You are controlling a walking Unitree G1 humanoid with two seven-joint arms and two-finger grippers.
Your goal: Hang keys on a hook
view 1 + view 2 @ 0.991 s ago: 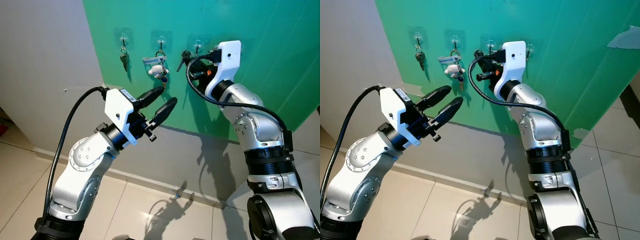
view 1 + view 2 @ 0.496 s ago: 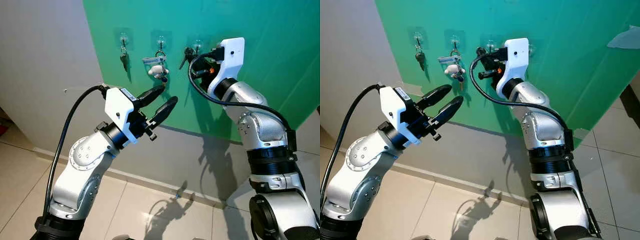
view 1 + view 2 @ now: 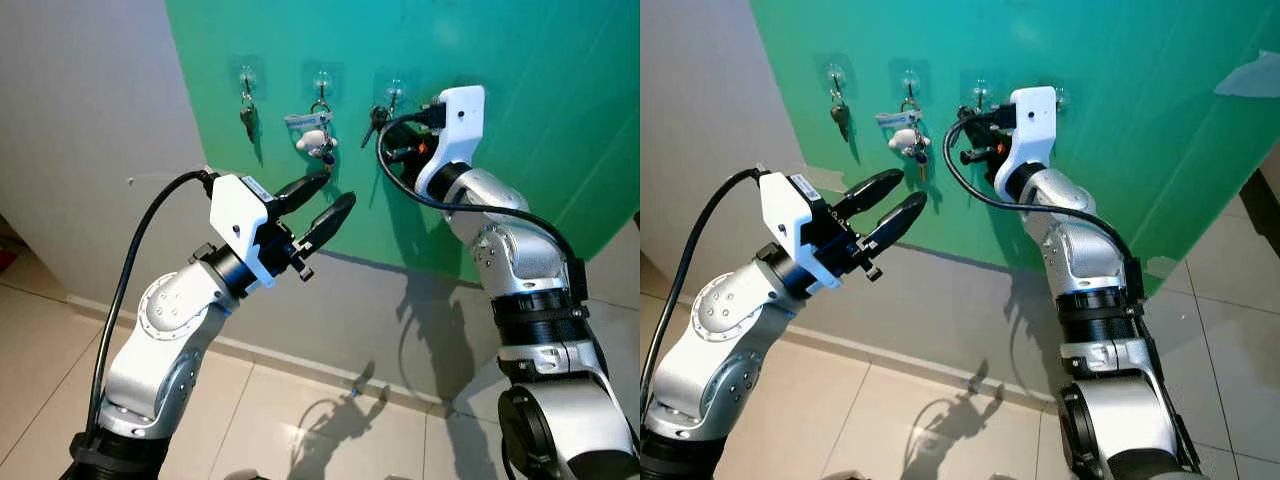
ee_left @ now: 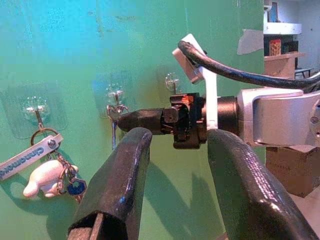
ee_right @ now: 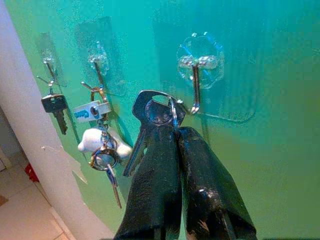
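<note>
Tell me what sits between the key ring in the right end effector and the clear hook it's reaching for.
Nothing: in the right wrist view, the silver key ring, pinched by the right end effector, is right at the tip of the clear adhesive hook.

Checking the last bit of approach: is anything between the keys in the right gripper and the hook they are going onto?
Nothing visible. The right gripper holds the keys beside the bare hook, with the key ring right at its tip.

Shiny metal keys (image 5: 156,112), clear glossy plastic hook (image 5: 199,70), matt green wall (image 5: 270,60), glossy floor tiles (image 3: 330,430)

Right gripper (image 5: 172,137), arm raised and extended, jaws clamped together; left gripper (image 3: 320,205) held mid-air, jaws parted.
</note>
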